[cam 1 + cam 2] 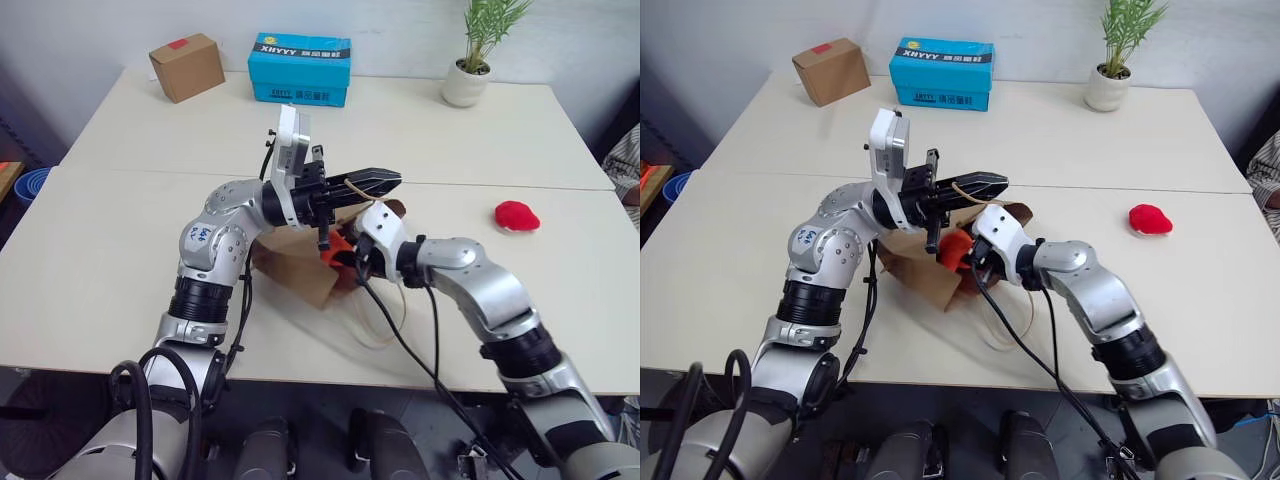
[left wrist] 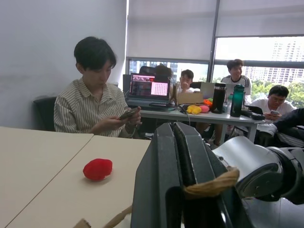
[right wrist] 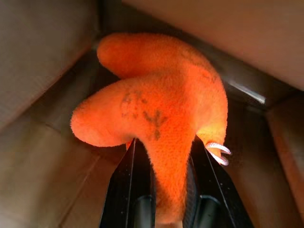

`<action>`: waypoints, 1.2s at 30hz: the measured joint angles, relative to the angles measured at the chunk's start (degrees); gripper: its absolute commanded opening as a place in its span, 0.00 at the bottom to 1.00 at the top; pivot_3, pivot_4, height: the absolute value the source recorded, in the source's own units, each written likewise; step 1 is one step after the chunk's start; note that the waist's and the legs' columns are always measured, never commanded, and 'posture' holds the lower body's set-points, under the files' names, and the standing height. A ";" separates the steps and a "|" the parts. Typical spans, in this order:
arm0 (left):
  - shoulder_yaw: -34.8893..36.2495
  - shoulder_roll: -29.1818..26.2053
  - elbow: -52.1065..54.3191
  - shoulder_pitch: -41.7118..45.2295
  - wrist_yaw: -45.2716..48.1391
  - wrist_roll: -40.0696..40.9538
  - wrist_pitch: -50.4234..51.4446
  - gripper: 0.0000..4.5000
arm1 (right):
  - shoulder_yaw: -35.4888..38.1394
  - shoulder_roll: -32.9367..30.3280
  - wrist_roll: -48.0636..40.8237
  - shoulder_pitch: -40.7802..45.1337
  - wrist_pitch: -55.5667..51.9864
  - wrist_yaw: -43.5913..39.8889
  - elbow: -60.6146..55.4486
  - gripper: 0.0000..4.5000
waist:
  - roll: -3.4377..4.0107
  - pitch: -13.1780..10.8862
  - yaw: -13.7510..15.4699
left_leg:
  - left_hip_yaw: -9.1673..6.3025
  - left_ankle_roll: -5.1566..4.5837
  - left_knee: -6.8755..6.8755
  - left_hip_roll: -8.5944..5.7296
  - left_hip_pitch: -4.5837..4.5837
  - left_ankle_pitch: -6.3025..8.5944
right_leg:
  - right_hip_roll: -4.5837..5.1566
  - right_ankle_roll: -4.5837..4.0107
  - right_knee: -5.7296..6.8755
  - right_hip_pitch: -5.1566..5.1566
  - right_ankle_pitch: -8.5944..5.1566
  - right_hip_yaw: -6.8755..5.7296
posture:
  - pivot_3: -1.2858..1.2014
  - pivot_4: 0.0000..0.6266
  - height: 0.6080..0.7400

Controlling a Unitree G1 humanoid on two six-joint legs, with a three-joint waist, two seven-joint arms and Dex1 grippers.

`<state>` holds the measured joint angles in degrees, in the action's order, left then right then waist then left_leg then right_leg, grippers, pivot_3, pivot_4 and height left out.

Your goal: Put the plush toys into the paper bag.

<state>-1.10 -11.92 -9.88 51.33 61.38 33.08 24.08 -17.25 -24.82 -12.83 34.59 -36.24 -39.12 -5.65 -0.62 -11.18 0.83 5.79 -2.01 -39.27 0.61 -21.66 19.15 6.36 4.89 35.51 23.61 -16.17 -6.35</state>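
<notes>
My right gripper (image 3: pixel 164 190) pinches the orange fish (image 3: pixel 156 109) inside the paper bag (image 1: pixel 300 265) at table centre, while my left gripper (image 1: pixel 375 181) clamps a twine handle (image 2: pixel 211 184). Next I should release (the red toy (image 1: pixel 517 215) waits far right).

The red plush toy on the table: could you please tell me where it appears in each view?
Left eye: red plush toy, at right on the table.
Right eye: at right.
Left wrist: lower left.
Right wrist: not in it.
Shared landmark: the left gripper.
</notes>
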 measured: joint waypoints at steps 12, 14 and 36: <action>1.04 -2.07 -1.29 -1.16 -0.84 -1.51 -2.55 0.00 | 19.36 -11.33 -9.31 -19.65 12.37 -12.16 -11.45 0.99 | 0.00 0.00 0.60 | 0.04 -0.08 0.02 -0.03 0.02 0.02 | -0.06 0.02 -0.06 -0.03 0.01 -0.02 | 0.52 0.24 1.00; 0.89 -1.92 -1.31 -1.66 -0.96 -1.57 -2.79 0.00 | 26.25 -11.43 -12.46 -27.49 13.38 -12.50 -14.28 0.99 | 0.00 0.00 0.93 | -0.07 -0.08 0.04 -0.05 -0.01 0.02 | -0.03 0.02 -0.10 -0.08 0.01 -0.02 | 0.52 0.24 1.00; -0.54 -3.30 -1.11 -0.48 -1.17 -3.83 -3.78 0.00 | 37.80 -15.01 -0.77 -19.51 23.39 2.34 13.39 0.99 | 0.15 -0.03 -0.85 | 0.33 0.01 0.11 0.08 0.38 -0.03 | 0.07 -0.04 0.16 -0.06 -0.02 0.45 | 0.52 0.24 1.00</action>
<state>-1.63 -15.22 -10.98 50.85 60.21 29.25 20.30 20.55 -39.83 -13.61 15.08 -12.85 -36.78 7.74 -0.47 -11.21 -0.02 6.12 -2.00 -39.15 0.69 -21.27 19.12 6.43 4.85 35.67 23.54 -16.19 -5.90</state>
